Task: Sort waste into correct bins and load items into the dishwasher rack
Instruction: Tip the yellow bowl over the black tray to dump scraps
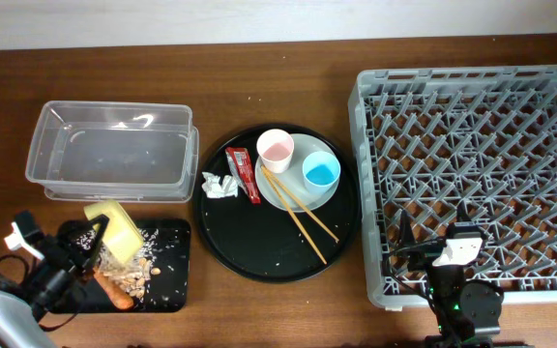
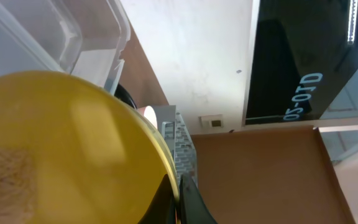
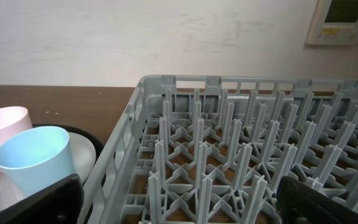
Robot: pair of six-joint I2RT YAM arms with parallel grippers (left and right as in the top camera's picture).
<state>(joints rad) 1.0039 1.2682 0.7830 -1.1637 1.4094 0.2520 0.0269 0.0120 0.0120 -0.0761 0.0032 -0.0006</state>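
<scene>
Yellow bowl (image 1: 114, 229), tilted above the black tray (image 1: 169, 290) at lower left, rim pinched in the left gripper (image 2: 179, 198); right gripper (image 1: 435, 242), lower right, gapes empty over the dishwasher rack (image 1: 472, 87).

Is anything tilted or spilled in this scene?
Yes. The yellow bowl, held by the left gripper, is tipped on its side over the flat black tray, where beige food scraps, rice grains and a carrot lie scattered.

The tub (image 1: 112, 159) lies left, the round tray (image 1: 249, 242) holding the plate (image 1: 307, 199) centre, the rack (image 1: 453, 77) right.
</scene>
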